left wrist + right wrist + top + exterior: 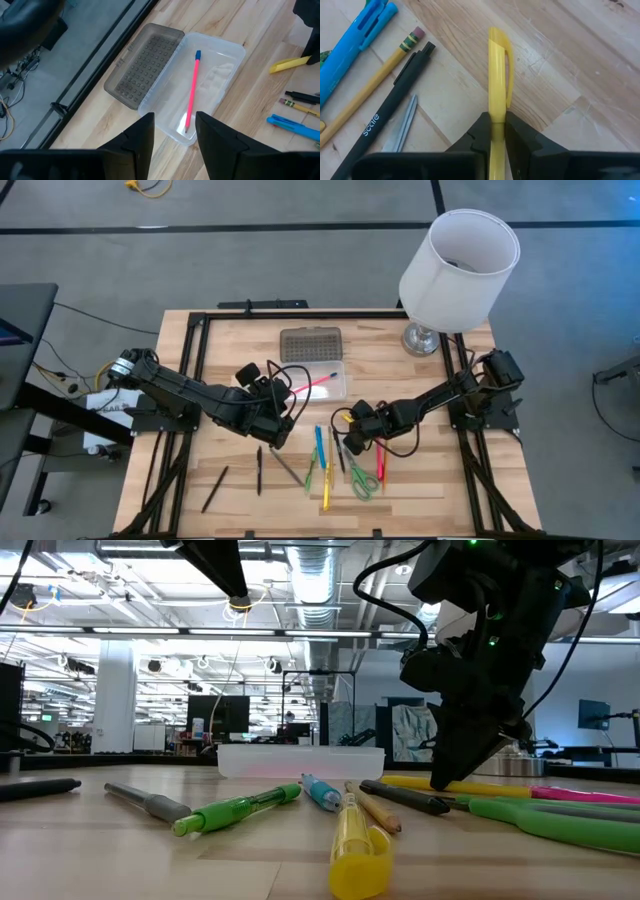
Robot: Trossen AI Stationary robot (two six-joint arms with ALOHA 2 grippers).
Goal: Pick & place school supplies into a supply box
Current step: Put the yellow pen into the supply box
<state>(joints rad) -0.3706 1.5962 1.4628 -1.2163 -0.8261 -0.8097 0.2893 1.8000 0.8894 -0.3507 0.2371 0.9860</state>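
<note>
Pinching a yellow plastic pen (497,75) between its fingers, the right gripper (352,442) sits low at the table. The clear plastic supply box (322,380) lies farther and left, under the spread left gripper (174,131), holding a pink pencil (191,92).

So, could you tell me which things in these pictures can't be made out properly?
- The yellow pen: its rear end is cut off by the bottom edge of the right wrist view.
- Left gripper in the high view: its fingertips blur into the dark arm; only the left wrist view shows them apart above the supply box.
- Scissors: in the right wrist view only one grey blade shows, cut off by the gripper body.
</note>
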